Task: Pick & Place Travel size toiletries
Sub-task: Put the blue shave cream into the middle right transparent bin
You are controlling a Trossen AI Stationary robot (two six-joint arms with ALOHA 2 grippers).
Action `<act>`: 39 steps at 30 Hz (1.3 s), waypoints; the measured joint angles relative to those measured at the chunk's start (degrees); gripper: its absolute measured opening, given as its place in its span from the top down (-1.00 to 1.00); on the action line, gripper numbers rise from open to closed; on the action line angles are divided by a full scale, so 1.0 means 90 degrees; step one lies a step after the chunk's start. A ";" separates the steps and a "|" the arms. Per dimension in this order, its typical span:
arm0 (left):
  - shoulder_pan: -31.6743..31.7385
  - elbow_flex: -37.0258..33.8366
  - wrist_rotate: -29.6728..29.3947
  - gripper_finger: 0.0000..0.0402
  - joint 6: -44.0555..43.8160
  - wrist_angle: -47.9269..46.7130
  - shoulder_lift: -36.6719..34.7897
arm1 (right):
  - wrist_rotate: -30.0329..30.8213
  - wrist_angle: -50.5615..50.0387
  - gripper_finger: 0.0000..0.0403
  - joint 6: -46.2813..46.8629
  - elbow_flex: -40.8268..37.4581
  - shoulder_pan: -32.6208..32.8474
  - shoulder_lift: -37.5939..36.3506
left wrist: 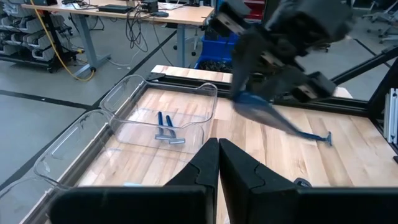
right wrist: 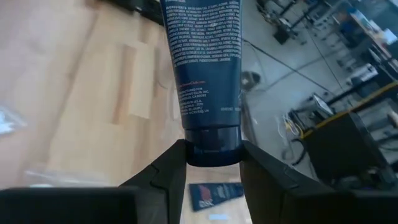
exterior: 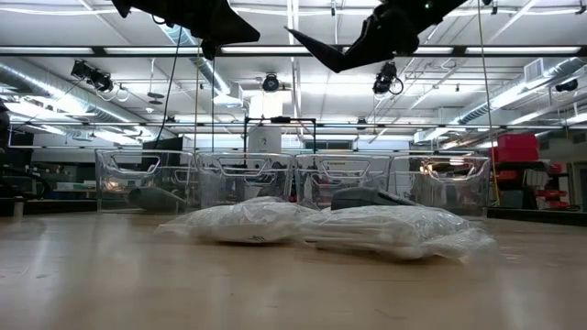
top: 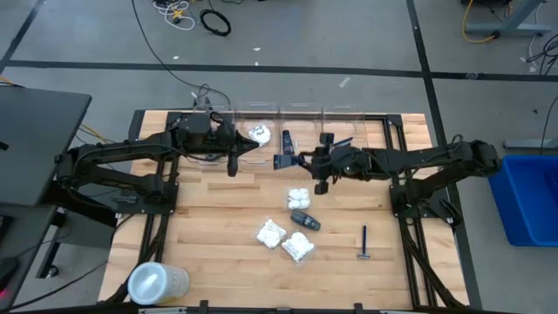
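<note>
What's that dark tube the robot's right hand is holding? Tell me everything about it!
It is a small dark blue tube that looks like soft plastic, with tiny white print and one red line on its side. Its cap end is pinched between the right gripper's two dark fingers, and the body sticks out away from the wrist. It is lifted above the wooden table, near the clear bins along the far edge. Nothing but the fingers touches it.

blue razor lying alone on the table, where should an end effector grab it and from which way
Grip the blue razor on its thin handle, about midway, coming straight down from above. It lies flat on the bare table, apart from the packets, with its wider head at the near end. Fingers should close across the handle's narrow width. Its low profile probably leaves no room for a side approach.
</note>
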 joint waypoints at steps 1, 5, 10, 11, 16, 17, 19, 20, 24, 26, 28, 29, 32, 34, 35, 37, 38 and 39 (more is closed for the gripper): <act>0.0001 0.0001 0.0000 0.90 0.0000 0.0002 0.0000 | -0.0003 0.0008 0.35 -0.0001 0.0000 -0.0104 0.0000; 0.0001 0.0002 0.0000 0.90 -0.0002 0.0002 0.0000 | -0.0002 -0.0005 0.37 -0.0002 0.0000 -0.0545 0.0000; -0.0001 0.0002 -0.0005 0.90 -0.0002 0.0002 0.0000 | -0.0017 -0.0001 0.34 0.0001 0.0000 -0.1137 0.0000; 0.0001 0.0002 -0.0027 0.90 -0.0002 0.0001 0.0000 | -0.0078 -0.0001 0.34 0.0000 0.0000 -0.1259 0.0000; 0.0001 0.0002 -0.0102 0.90 0.0029 0.0002 0.0000 | -0.0231 -0.0001 0.35 0.0000 0.0000 -0.1775 0.0000; 0.0000 0.0002 -0.0102 0.90 0.0027 0.0000 0.0000 | -0.0231 -0.0001 0.35 -0.0001 0.0000 -0.1874 0.0000; -0.0002 0.0002 -0.0102 0.90 0.0024 0.0000 0.0000 | -0.0245 -0.0001 0.34 0.0015 0.0000 -0.2060 0.0000; -0.0001 0.0002 -0.0102 0.90 0.0024 0.0000 0.0000 | -0.0248 -0.0001 0.34 0.0054 0.0000 -0.2143 0.0000; 0.0001 0.0002 -0.0102 0.90 0.0024 0.0001 0.0000 | -0.0642 -0.0002 0.35 0.0201 0.0000 -0.2452 0.0000; -0.0001 0.0002 -0.0102 0.90 0.0024 0.0002 0.0000 | -0.0789 -0.0004 0.35 0.0278 0.0000 -0.2565 0.0000; 0.0000 0.0002 -0.0102 0.90 0.0024 0.0000 0.0000 | -0.0790 -0.0003 0.34 0.0383 0.0000 -0.2650 0.0001; -0.0002 0.0002 -0.0102 0.90 0.0024 0.0000 0.0000 | -0.0791 0.0000 0.34 0.0425 0.0000 -0.2681 0.0009; 0.0000 0.0002 -0.0102 0.90 0.0024 0.0000 0.0000 | -0.0801 -0.0045 0.34 0.0555 0.0000 -0.2748 0.0055; 0.0001 0.0002 -0.0102 0.90 0.0024 0.0000 0.0000 | -0.0892 -0.0048 0.35 0.0557 0.0000 -0.2752 0.0121; -0.0001 0.0002 -0.0102 0.90 0.0024 0.0000 0.0000 | -0.0910 -0.0087 0.35 0.0557 -0.0002 -0.2751 0.0156; 0.0000 0.0002 -0.0102 0.90 0.0021 0.0001 0.0000 | -0.0942 -0.0057 0.35 0.0570 -0.0002 -0.2748 0.0251; -0.0002 0.0002 -0.0103 0.90 0.0005 0.0000 0.0000 | -0.0980 -0.0087 0.35 0.0602 -0.0002 -0.2746 0.0310; 0.0001 0.0002 -0.0111 0.90 -0.0007 0.0001 0.0000 | -0.1048 -0.0101 0.34 0.0647 -0.0002 -0.2746 0.0387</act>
